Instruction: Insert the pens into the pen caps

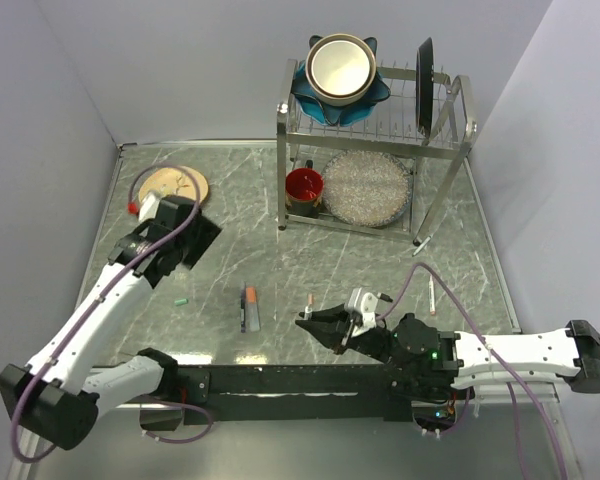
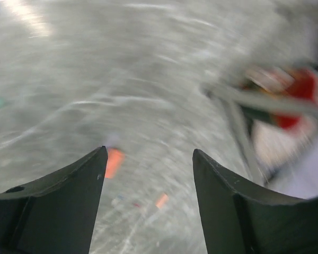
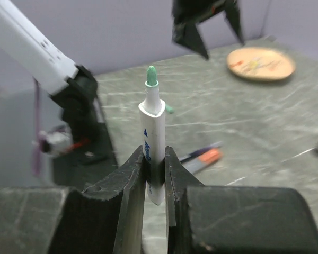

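**Desk:** What is held, and where?

**Field:** A green-tipped pen (image 3: 153, 138) is clenched upright in the right hand (image 3: 155, 159), well above the near middle of the tabletop (image 1: 230, 215), with the nib left bare above the fingers. Its likely match, a teal cap (image 1: 180, 301), is seen lying loose on the tabletop well to the left, near the left arm.

**Desk:** And the left hand?

**Field:** The left hand (image 2: 148, 153) is spread apart and nothing is gripped in it. It is poised above the tabletop just beside the wooden plate (image 1: 170, 184) and tilted down toward the middle. The right forearm is stretched nearly level, and the wrist is turned so that the pen is pointed upward.

**Desk:** How is the step best done?

**Field:** It is judged that the teal cap should be taken by its closed end, with the mouth left free. It should then be lined up squarely on the nib before being pressed home. The pen should be kept firmly pinched so it is not pushed back through the fingers. A pair of pens (image 1: 249, 308) lying between the arms is best left undisturbed.
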You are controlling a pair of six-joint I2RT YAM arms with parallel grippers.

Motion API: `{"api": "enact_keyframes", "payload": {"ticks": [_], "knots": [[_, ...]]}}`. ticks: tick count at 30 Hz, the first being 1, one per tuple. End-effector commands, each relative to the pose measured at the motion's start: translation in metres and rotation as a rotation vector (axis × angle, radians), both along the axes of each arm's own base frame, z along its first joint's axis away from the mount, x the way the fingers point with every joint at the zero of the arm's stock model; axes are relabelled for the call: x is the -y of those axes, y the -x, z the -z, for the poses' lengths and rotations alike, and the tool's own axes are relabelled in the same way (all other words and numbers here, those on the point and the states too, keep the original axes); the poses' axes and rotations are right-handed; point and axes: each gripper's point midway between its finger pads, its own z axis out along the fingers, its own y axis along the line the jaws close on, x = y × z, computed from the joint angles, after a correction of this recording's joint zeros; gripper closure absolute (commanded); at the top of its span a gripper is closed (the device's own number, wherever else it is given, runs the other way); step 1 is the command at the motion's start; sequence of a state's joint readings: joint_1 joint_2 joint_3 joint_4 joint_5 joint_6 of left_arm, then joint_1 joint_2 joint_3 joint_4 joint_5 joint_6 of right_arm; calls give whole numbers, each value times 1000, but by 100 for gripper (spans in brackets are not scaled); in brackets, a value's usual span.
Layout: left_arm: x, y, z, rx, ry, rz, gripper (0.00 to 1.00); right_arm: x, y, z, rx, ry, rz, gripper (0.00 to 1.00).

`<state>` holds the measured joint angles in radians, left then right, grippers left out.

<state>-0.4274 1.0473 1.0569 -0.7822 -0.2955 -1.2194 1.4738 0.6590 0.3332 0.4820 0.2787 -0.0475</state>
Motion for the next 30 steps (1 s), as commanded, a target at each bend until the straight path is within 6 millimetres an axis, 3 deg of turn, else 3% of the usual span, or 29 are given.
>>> {"api": "enact_keyframes", "payload": {"ticks": [1, 5, 11, 17, 26, 29, 30], "knots": [[-51, 23, 63, -249, 71, -327, 32, 0, 7, -9, -295, -176, -25, 100], [-84, 44, 110, -415, 81, -523, 37, 2, 6, -9, -356, -179, -29, 100], [-107, 53, 144, -444, 51, -643, 42, 6, 12, -9, -364, -176, -63, 100], [-122, 59, 161, -450, 4, -694, 50, 12, 10, -3, -360, -176, -54, 100], [-140, 64, 164, -461, -100, -745, 64, 10, 19, -10, -367, -172, -109, 100], [-142, 74, 173, -501, -118, -761, 82, 11, 20, -12, -368, -173, -115, 100], [-140, 76, 176, -515, -112, -756, 93, 11, 21, -11, -368, -170, -116, 100]]}}
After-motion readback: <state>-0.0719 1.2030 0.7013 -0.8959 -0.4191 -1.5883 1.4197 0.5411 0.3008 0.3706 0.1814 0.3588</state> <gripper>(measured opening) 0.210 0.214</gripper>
